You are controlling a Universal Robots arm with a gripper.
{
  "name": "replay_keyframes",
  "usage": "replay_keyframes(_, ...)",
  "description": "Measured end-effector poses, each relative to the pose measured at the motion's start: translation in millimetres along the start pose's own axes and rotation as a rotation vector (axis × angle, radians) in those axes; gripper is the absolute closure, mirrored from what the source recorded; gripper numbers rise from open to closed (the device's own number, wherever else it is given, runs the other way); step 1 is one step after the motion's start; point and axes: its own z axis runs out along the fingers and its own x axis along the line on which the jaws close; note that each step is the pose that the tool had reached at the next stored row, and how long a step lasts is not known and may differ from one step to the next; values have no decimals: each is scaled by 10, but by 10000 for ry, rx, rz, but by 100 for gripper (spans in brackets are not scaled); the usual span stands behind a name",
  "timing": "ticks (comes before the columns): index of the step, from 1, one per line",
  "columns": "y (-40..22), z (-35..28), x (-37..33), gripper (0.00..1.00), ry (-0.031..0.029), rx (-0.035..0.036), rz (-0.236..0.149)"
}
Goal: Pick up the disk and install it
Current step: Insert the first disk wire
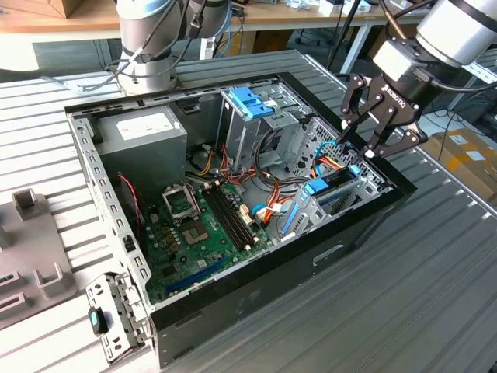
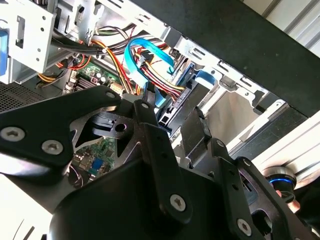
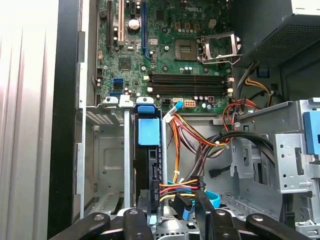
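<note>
- My gripper hangs tilted over the computer case's corner bay, fingers part open and holding nothing.
- The disk stands on edge in that bay's metal cage, its long axis running along the slot, blue tab toward the motherboard.

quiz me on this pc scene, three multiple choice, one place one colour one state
1. Where is the gripper?
A. over the case at the exterior view's right end
B. over the power supply
C. off the table

2. What colour is the tab on the disk?
A. red
B. blue
C. green

3. What state is the gripper in?
A. shut on the disk
B. open, empty
C. shut on a cable

Answers: A, it hangs above that end; B, a blue tab tops the disk standing in the bay; B, it is part open, gripping nothing.
</note>
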Motion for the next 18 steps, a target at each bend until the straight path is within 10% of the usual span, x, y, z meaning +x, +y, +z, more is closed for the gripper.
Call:
replay_keyframes(14,-2,13,5,52,-1,0,0)
replay_keyframes(18,-2,14,5,72,-1,0,0)
